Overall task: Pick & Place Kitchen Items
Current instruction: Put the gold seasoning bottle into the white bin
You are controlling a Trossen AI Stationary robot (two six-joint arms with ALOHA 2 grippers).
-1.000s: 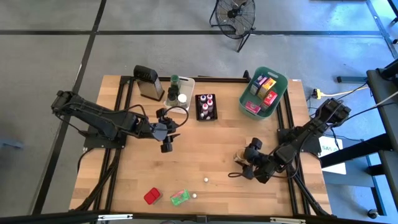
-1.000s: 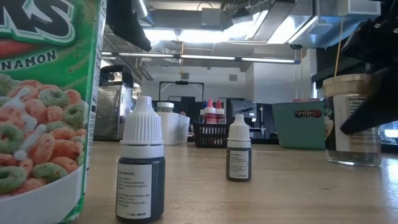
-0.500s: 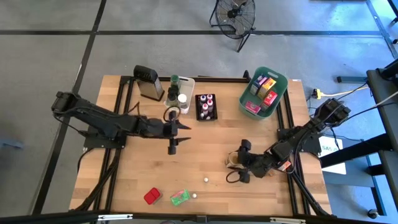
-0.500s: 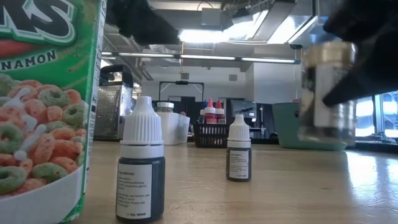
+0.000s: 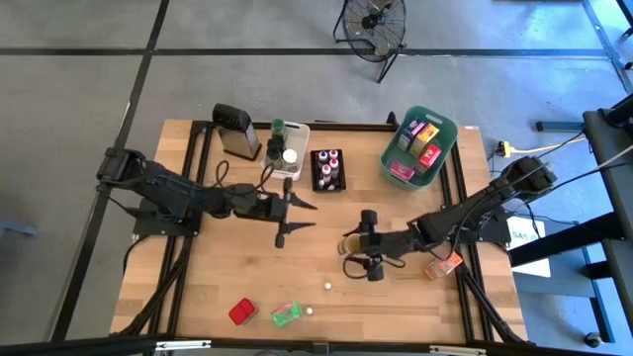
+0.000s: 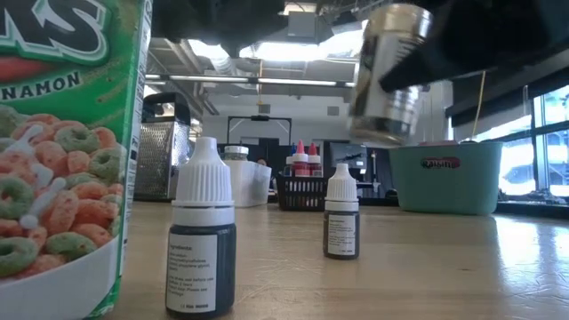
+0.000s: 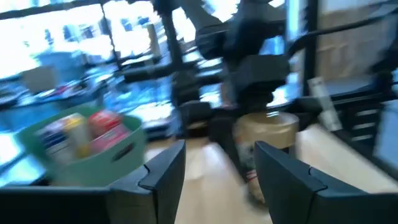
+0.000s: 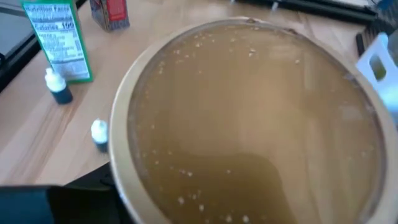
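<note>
One round, tan-lidded glass jar (image 6: 388, 76) is hanging clamped in the right gripper (image 5: 358, 255); the left gripper's (image 5: 297, 218) fingers are standing apart; a teal bin (image 6: 446, 177) is reading "raisin".

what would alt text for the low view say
A tilted clear jar with a gold lid hangs in the air, held from above by the right tool. Below, two small dark white-capped dropper bottles stand on the wooden table, beside a green cereal box, with a teal bin behind.
</note>
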